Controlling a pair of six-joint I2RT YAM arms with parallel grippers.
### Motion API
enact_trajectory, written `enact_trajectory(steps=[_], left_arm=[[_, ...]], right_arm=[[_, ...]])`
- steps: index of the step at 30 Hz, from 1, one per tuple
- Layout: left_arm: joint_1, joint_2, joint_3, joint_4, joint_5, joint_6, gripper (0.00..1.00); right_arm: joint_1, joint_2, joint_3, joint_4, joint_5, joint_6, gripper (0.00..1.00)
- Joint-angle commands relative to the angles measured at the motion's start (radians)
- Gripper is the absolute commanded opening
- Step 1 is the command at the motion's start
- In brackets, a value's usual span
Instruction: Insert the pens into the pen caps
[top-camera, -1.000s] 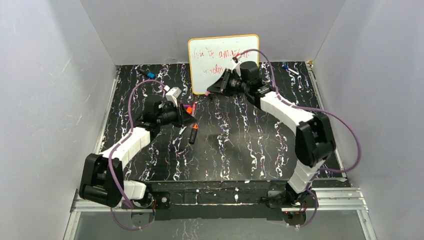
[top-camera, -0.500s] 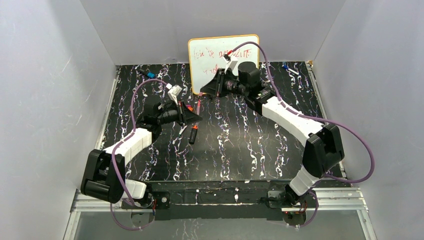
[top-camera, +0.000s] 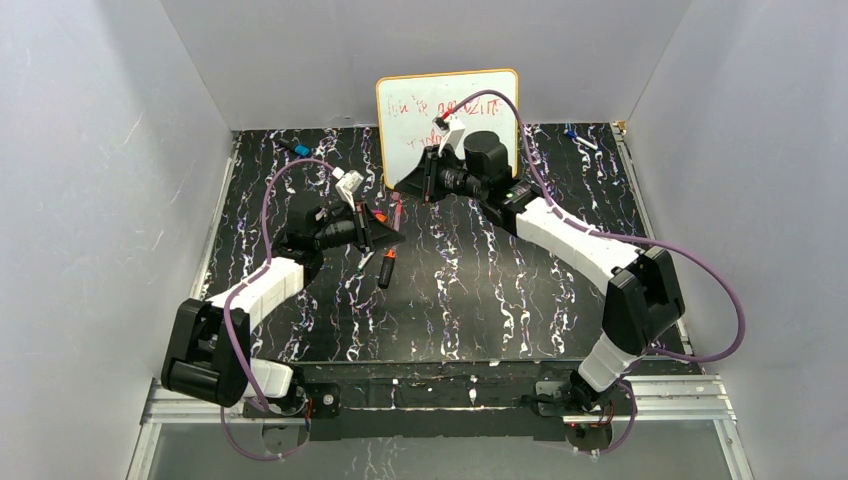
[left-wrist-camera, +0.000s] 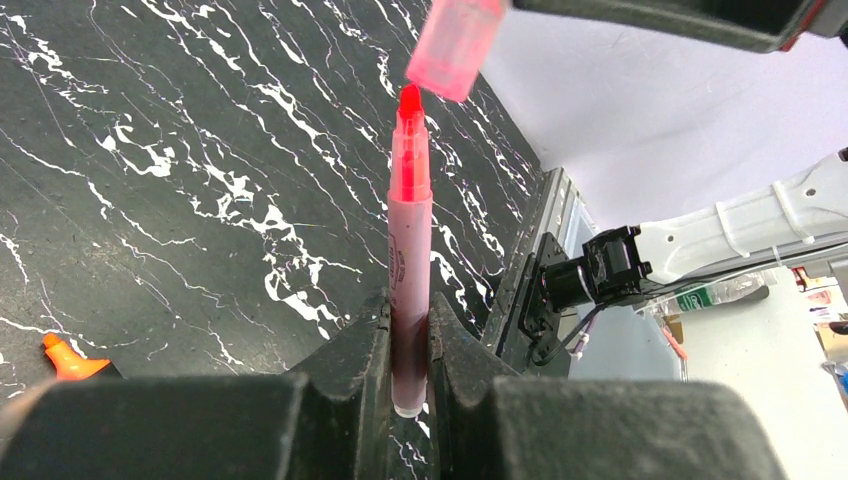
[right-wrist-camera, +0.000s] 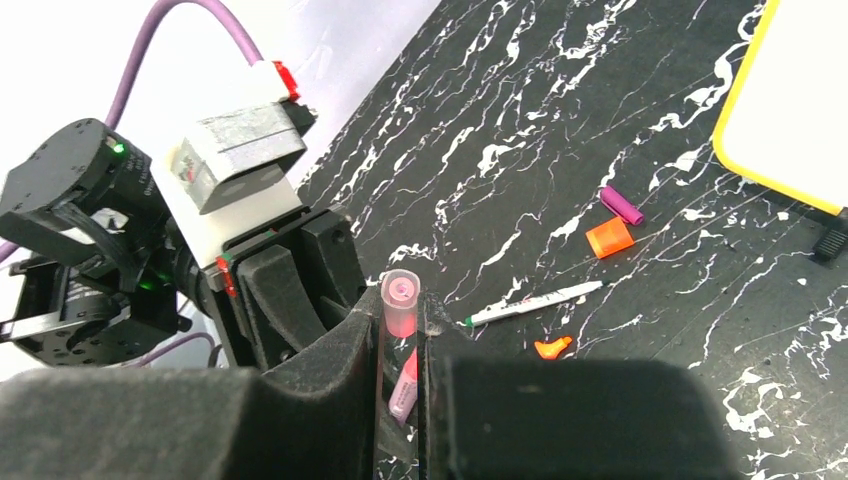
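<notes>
My left gripper (left-wrist-camera: 408, 325) is shut on a slim pink pen (left-wrist-camera: 410, 240), whose bare red tip points away from the jaws. My right gripper (right-wrist-camera: 401, 322) is shut on a pink pen cap (right-wrist-camera: 400, 303). That cap (left-wrist-camera: 455, 45) hangs tilted just past the pen tip, slightly to its right, with a small gap between them. From above, the two grippers (top-camera: 385, 234) (top-camera: 408, 184) face each other in front of the whiteboard with the pen (top-camera: 397, 212) between them. A black pen with an orange end (top-camera: 386, 268) lies on the table.
A purple cap (right-wrist-camera: 621, 205), an orange cap (right-wrist-camera: 609, 238) and a slim white pen (right-wrist-camera: 535, 302) lie on the black marbled table. The whiteboard (top-camera: 447, 110) leans on the back wall. Blue-tipped pens lie at the back left (top-camera: 298, 149) and back right (top-camera: 577, 135).
My right gripper has swung left with the pink cap and now sits close over the pen tip. The left gripper shifted slightly right early on, then held still.
</notes>
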Motion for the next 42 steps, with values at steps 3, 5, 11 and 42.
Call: enact_trajectory(steps=[3, 5, 11, 42], left_arm=[[0.003, -0.037, -0.005, 0.015, 0.031, 0.002, 0.0], [0.003, -0.037, -0.006, 0.013, 0.03, 0.003, 0.0], [0.003, -0.038, -0.004, 0.004, 0.03, 0.008, 0.0], [0.003, -0.033, 0.006, -0.03, 0.025, 0.03, 0.0]], right_arm=[[0.005, -0.016, -0.036, 0.044, 0.064, -0.043, 0.01], [0.006, -0.016, -0.035, 0.038, 0.069, -0.049, 0.01], [0.005, -0.034, -0.057, 0.053, 0.095, -0.055, 0.01], [0.001, -0.07, -0.099, 0.143, 0.007, -0.032, 0.01]])
